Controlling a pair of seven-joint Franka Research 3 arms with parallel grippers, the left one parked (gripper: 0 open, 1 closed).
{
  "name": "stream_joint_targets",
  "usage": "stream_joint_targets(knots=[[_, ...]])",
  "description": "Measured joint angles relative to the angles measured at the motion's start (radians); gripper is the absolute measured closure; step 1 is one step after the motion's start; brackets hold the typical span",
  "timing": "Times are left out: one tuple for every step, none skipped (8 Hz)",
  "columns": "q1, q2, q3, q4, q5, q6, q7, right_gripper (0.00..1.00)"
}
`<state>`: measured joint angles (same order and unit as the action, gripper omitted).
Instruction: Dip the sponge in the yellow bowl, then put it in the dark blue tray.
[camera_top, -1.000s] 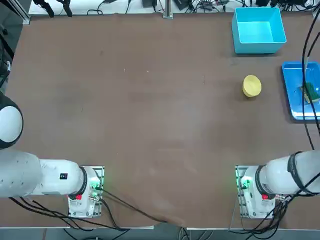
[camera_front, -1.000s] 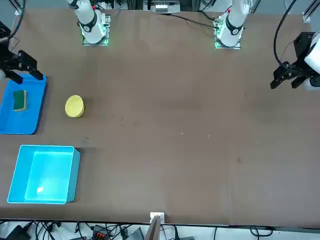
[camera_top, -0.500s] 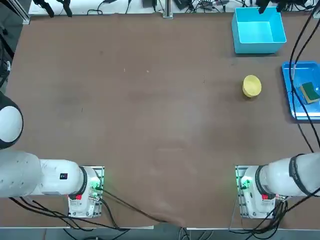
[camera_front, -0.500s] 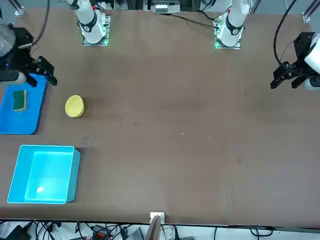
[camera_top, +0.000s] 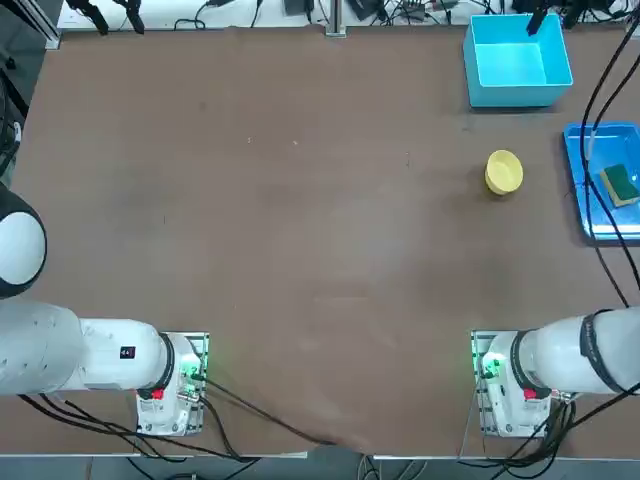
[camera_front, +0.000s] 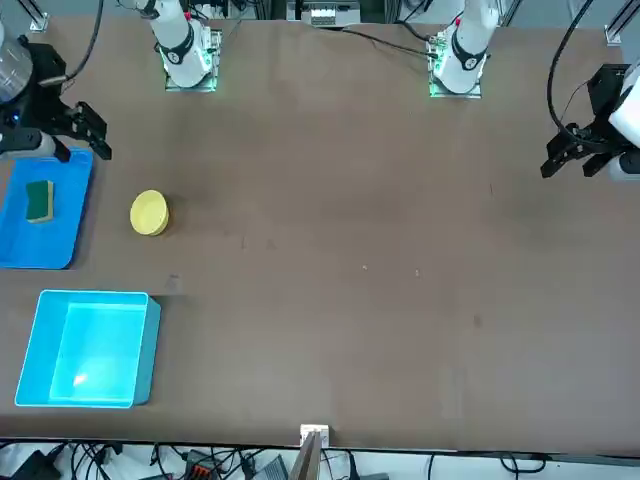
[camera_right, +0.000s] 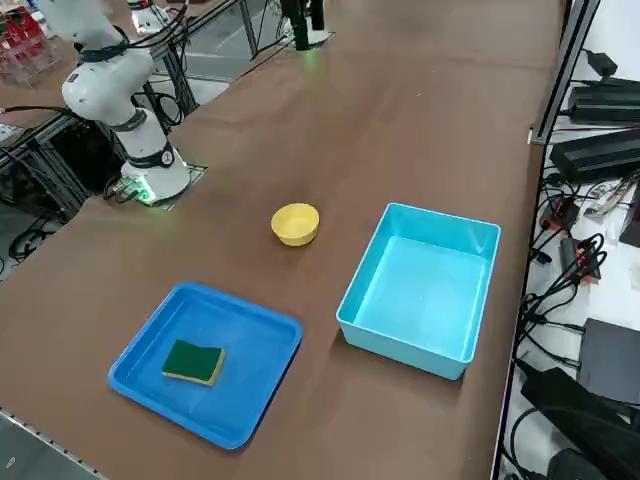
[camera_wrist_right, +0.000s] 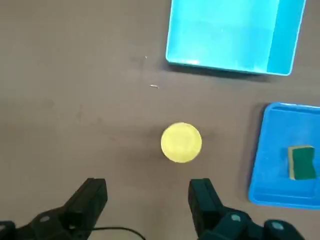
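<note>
The sponge (camera_right: 194, 361), green top over yellow, lies flat inside the dark blue tray (camera_right: 250, 330) at the table's right edge, also seen as the sponge (camera_top: 622, 184) in the tray (camera_top: 590, 160). The yellow bowl (camera_top: 504, 171) stands alone on the table, a short way left of the tray. My right gripper (camera_wrist_right: 147, 197) hangs high above the table, open with nothing between its fingers. In the wrist view the bowl (camera_wrist_right: 181, 142) sits just ahead of it, with the sponge (camera_wrist_right: 302, 162) off to one side. In the front view the gripper (camera_front: 82, 145) shows beside the tray's near-robot end.
A deeper light cyan bin (camera_top: 517, 60) stands at the far right corner, beyond the bowl and tray. Black cables (camera_top: 600, 120) run from the right arm across the tray area in the top view. Bare brown tabletop (camera_top: 300, 200) spreads to the left.
My right gripper has barely moved. The sponge stays lying in the tray, now fully uncovered in the top view.
</note>
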<state>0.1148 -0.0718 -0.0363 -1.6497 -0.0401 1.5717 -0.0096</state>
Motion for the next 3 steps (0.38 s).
stream_joint_targets(knots=[[0.0, -0.008, -0.019, 0.0, 0.003, -0.011, -0.009, 0.01], [0.0, -0.015, -0.034, 0.0, 0.01, -0.018, -0.011, 0.01], [0.0, -0.019, -0.04, 0.0, 0.022, -0.019, -0.011, 0.01]])
